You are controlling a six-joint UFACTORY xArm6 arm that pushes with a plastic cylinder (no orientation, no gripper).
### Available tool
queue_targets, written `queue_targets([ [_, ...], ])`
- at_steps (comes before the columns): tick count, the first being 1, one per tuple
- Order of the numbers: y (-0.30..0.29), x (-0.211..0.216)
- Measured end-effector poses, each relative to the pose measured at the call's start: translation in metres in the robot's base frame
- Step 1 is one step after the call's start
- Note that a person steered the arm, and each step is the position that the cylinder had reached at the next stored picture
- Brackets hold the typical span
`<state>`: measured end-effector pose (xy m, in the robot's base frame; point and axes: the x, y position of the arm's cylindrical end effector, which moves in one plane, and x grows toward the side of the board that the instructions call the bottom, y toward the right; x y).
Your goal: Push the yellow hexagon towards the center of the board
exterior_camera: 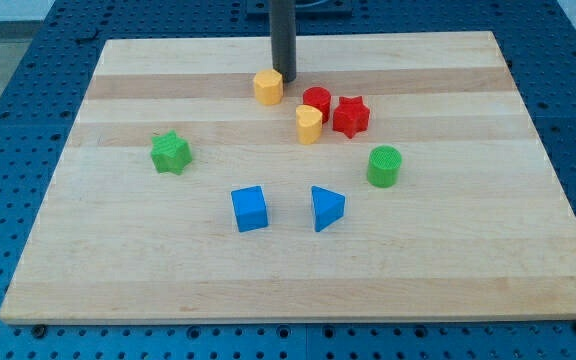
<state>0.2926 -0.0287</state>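
Note:
The yellow hexagon (267, 87) sits near the view's top, a little left of the board's middle line. My tip (285, 77) stands right beside it on its upper right, touching or nearly touching. The dark rod rises straight up out of the view. The hexagon lies above and to the left of the other blocks clustered near the centre.
A yellow heart-like block (309, 124), a red cylinder (316, 102) and a red star (350, 116) cluster right of the hexagon. A green cylinder (384, 166) is lower right, a green star (171, 152) at left. A blue cube (249, 209) and blue triangle (326, 207) lie below. The wooden board (118, 270) rests on a blue perforated table.

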Motion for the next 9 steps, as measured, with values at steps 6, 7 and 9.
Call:
queue_targets([
  [6, -0.134, 0.023],
  [7, -0.142, 0.051],
  [9, -0.099, 0.055],
])
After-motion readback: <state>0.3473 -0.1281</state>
